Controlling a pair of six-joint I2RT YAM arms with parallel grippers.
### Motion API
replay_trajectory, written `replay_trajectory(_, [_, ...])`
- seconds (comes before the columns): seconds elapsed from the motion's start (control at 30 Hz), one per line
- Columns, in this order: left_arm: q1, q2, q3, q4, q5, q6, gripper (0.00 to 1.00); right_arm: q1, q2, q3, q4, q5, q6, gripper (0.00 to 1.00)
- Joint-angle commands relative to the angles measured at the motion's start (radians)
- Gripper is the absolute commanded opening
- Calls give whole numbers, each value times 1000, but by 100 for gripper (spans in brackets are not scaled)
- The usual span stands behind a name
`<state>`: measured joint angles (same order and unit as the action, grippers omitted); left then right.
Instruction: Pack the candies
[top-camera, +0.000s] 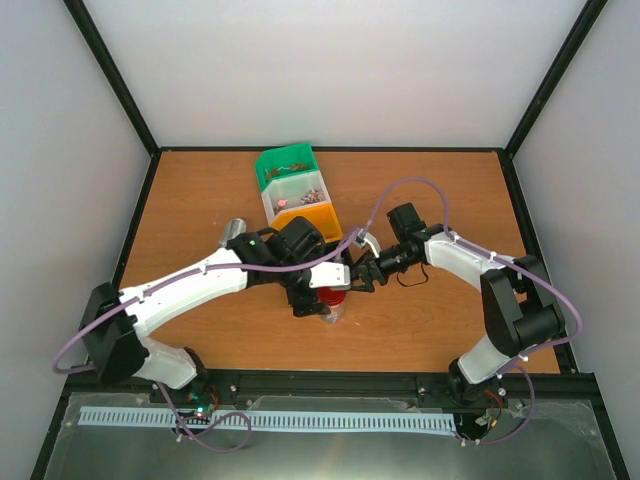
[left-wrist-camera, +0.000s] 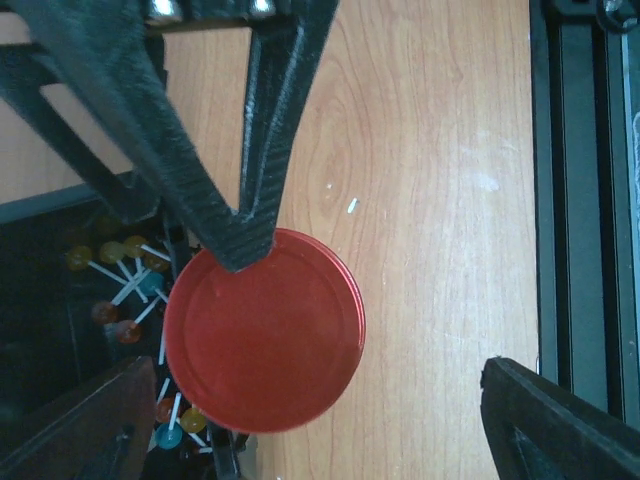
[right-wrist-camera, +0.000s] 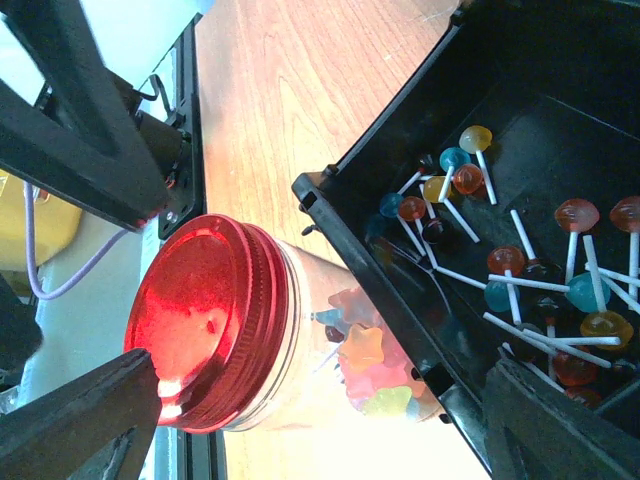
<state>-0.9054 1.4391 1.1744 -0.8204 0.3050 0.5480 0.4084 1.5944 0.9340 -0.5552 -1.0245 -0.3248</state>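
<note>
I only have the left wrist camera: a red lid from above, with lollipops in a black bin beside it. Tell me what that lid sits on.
Observer: In the right wrist view the red lid caps a clear jar holding star-shaped candies in pastel colours.
Operator: Now list any other bins.
Observer: The top view shows three more toward the far side of the table: a green bin, a white bin and an orange bin, in a row.
Operator: Report the right gripper.
Observer: The right gripper is partly closed, its fingers wide apart around the jar.
</note>
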Motion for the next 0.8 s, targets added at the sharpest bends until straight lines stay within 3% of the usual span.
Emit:
replay_trajectory(0.0, [-4,-88,-38,77,-23,13,88,-2,2,-17,-31,9,-20,88])
replay_trajectory(0.23, [-3,-67,-30,85,24,41,56,0,9,-19,-50,20,-50,88])
replay_trajectory(0.77, [-12,38,-75,94,-10,89,38,-1,40,-43,-47,66,-112,87])
